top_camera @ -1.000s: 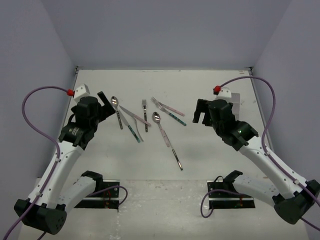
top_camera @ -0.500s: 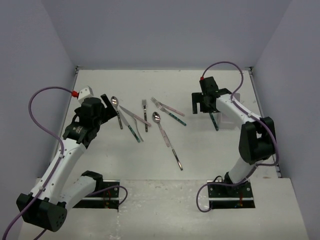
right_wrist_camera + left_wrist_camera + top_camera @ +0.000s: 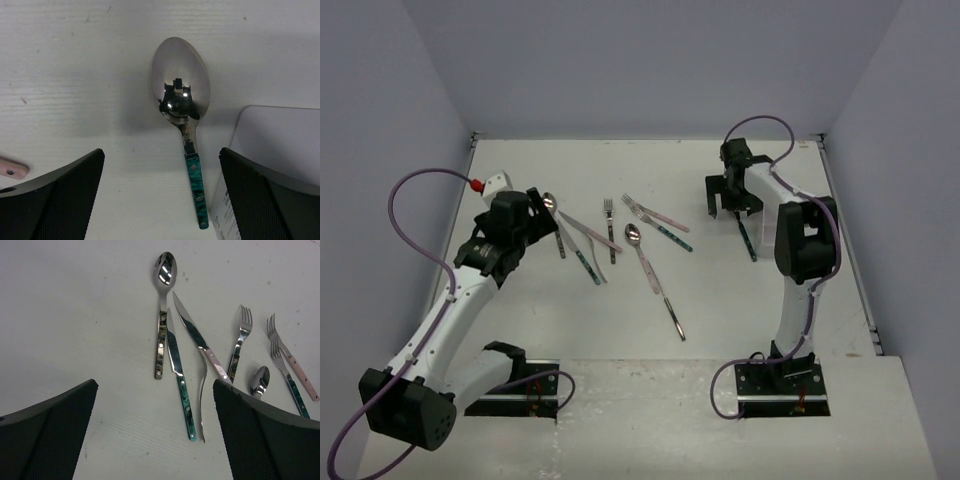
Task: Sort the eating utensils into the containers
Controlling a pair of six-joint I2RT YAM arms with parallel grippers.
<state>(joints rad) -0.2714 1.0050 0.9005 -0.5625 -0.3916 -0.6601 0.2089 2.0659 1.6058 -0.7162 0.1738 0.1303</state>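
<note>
Several metal utensils lie loose in the middle of the table: a dark-handled spoon [image 3: 553, 222], two knives [image 3: 582, 248], a fork [image 3: 610, 228], a spoon [image 3: 645, 258] and two forks [image 3: 655, 218]. My left gripper [image 3: 542, 208] is open and empty, just left of them; its wrist view shows the dark-handled spoon [image 3: 162, 300] and a teal-handled knife [image 3: 179, 382] ahead of the gripper [image 3: 155, 440]. My right gripper [image 3: 728, 205] is open and empty at the back right, over a teal-handled spoon [image 3: 182, 85]. A white container wall [image 3: 280, 145] stands right beside that spoon.
The teal-handled spoon [image 3: 747, 238] lies apart from the others, under the right arm. The grey side walls stand close to the table's left and right edges. The container is mostly hidden behind the right arm in the top view.
My right arm has stretched out towards the back right, and its gripper now hovers over the teal-handled spoon. My left gripper has crept slightly towards the utensils.
</note>
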